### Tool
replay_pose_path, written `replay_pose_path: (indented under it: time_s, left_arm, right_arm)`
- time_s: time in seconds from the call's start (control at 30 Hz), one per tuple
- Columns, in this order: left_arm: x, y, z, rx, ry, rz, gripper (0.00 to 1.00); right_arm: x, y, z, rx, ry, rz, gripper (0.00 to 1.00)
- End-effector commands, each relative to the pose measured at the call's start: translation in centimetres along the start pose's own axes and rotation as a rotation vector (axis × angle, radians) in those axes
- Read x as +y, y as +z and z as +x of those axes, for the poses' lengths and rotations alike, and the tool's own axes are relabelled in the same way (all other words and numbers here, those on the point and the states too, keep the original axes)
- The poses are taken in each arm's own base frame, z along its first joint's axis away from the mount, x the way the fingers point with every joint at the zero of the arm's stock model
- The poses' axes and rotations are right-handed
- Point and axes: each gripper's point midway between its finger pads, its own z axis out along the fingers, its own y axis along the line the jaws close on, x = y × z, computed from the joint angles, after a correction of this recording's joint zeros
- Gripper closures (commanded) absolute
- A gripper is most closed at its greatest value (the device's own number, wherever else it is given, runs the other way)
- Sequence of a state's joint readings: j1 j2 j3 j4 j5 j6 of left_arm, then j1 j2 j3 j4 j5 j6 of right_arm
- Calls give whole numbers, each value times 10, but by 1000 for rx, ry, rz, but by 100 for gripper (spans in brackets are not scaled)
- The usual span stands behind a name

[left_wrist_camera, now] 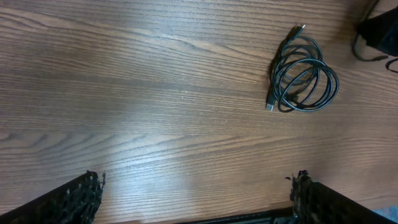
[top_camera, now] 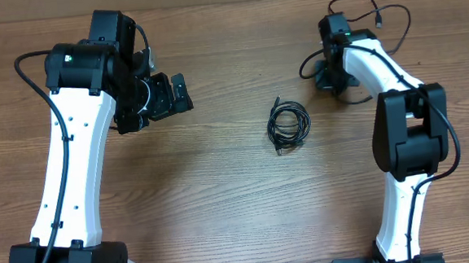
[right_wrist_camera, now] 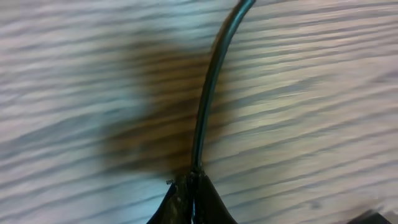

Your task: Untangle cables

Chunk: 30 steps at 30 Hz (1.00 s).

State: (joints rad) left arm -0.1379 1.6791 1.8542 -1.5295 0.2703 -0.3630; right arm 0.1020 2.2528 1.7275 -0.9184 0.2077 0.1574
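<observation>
The cables lie in two places. A small coil (left_wrist_camera: pixel 274 76) of thin black cord sits flat on the bare counter (top_camera: pixel 222 197), roughly midway between the arms. Its loops are stacked on one another and a plug (left_wrist_camera: pixel 270 107) pokes out at one edge. A loose strand (right_wrist_camera: pixel 204 106) lies well apart from it on the far right side, and the right tool (right_wrist_camera: pixel 191 186) is pinched shut on that strand, low against the wood. The left tool (left_wrist_camera: pixel 196 202) hangs with its fingers spread wide and nothing between them, high above the table and well to the left of the coil.

The first risk is the grip itself. The strand is thin and caught only at the very tips, and the right wrist view is too smeared to show how much cord the tips have, so a quick pull could let it slide out. The strand also runs close to the right arm's own wiring, where dragging it could snag it. No cord can be seen joining the strand to the coil. If one does, hidden behind the arm, a pull would tow the coil along rather than free anything.

At the coil, the danger is a tool closing across several loops at once. That would lift the whole bundle and tighten it, and the plug could catch in a loop and draw into a knot. A nudge from a single finger would probably just skate the light coil across the wood.
</observation>
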Motion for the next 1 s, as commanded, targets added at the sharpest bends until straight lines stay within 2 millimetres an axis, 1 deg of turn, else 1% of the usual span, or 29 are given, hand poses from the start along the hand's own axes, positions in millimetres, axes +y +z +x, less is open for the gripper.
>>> replay_pose_path:
  time_s: [0.0,0.03,0.1,0.17,0.27,0.33,0.37,0.4,0.43,0.47,0.5,0.53,0.57,0.6,0.63,0.67,0.7,0.73,0.8,0.83,0.87,0.9,0.97]
  left_arm:
    - [-7,-8,2,-23,26,22,0]
    - [-7,-8,2,-23,26,22,0]
    - [-7,-8,2,-23,26,22,1]
    - [-7,-8,2,-23,26,22,1]
    - [-7,-8,2,-23,26,22,0]
    - [-7,-8,2,-23,26,22,0]
    - [-7,-8,2,-23,26,22,1]
    - [-7,-8,2,-23,26,22,0]
    - [-7,-8,2,-23,26,22,0]
    - [-7,-8,2,-23,26,22,0]
    - [-7,-8,2,-23,26,22,0]
    - [-7,-8,2,-23,26,22,0]
    - [-7,-8,2,-23,26,22,0]
    - [-7,-8,2,-23,26,22,0]
    - [-7,-8,2,-23,26,22,0]
    - [-7,-8,2,-23,26,22,0]
    - [-7,-8,2,-23,26,22,0]
    - [-7,-8,2,-23,26,22,0]
    - [-7,-8,2,-23,26,22,0]
    - [-7,-8,2,-23,26,22,0]
    - [-7,-8,2,-23,26,22,1]
    - [-7,-8,2,-23,26,22,0]
    - [-7,-8,2,-23,26,22,1]
  right_arm:
    - [-36,-3,-11,-26,94,95,96]
    - [-44,-8,-16,-34,108,120,96]
    - [-64,-23,-29,-60,133,170,96]
    - [-84,-46,-49,-104,175,198,96]
    - [-105,-87,-83,-195,272,146,96]
    - [-119,-118,-105,-271,316,109,96]
    - [-126,-137,-117,-320,341,78,96]
    - [-129,-149,-125,-353,354,46,96]
    - [-132,-165,-135,-398,369,-10,96]
    - [-132,-173,-140,-419,374,-42,96]
    - [-129,-189,-152,-467,376,-128,96]
    - [-127,-193,-157,-486,373,-173,96]
    - [-125,-194,-159,-492,371,-197,88]
    - [-124,-194,-160,-490,370,-212,76]
    - [-124,-188,-159,-479,369,-212,60]
    - [-123,-182,-158,-465,369,-210,47]
    - [-122,-177,-156,-450,367,-208,40]
    - [-121,-170,-153,-427,364,-205,36]
    - [-119,-154,-145,-372,362,-198,31]
    - [-118,-142,-139,-333,361,-189,26]
    - [-117,-135,-135,-308,362,-181,23]
    - [-118,-124,-130,-274,362,-162,20]
    - [-120,-109,-120,-217,361,-132,19]
